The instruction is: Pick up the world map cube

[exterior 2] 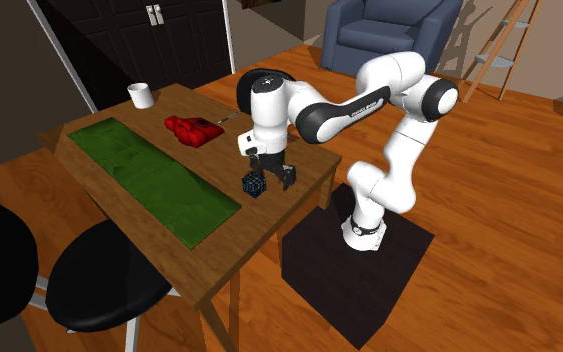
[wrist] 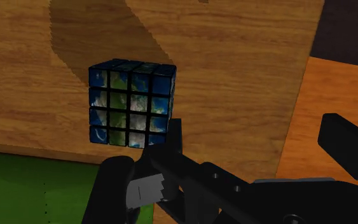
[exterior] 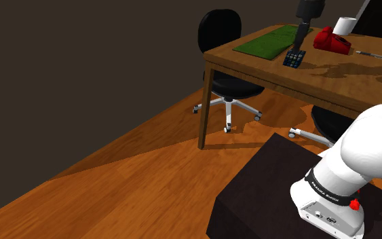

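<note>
The world map cube [wrist: 131, 103], a puzzle cube printed with blue sea and green land, rests on the wooden table [exterior: 345, 85] near its edge, just beside the green mat [exterior 2: 149, 175]. My black gripper [wrist: 258, 137] is open and low over the table. One finger [wrist: 168, 137] sits right against the cube's near lower corner, the other finger [wrist: 348, 143] is far off to the side, so the cube lies outside the gap. In the second exterior view the gripper [exterior 2: 272, 176] hangs next to the cube [exterior 2: 255, 185]. The shoulder view has the gripper [exterior: 298, 46] directly above the cube [exterior: 294, 58].
A red object [exterior 2: 193, 130], a white cup [exterior 2: 141, 95] and a pen [exterior: 372, 54] lie farther along the table. Black office chairs [exterior: 223, 41] [exterior 2: 99, 280] stand at the table. The dark stand [exterior 2: 354, 265] sits on the wood floor, with a blue armchair [exterior 2: 389, 35] behind.
</note>
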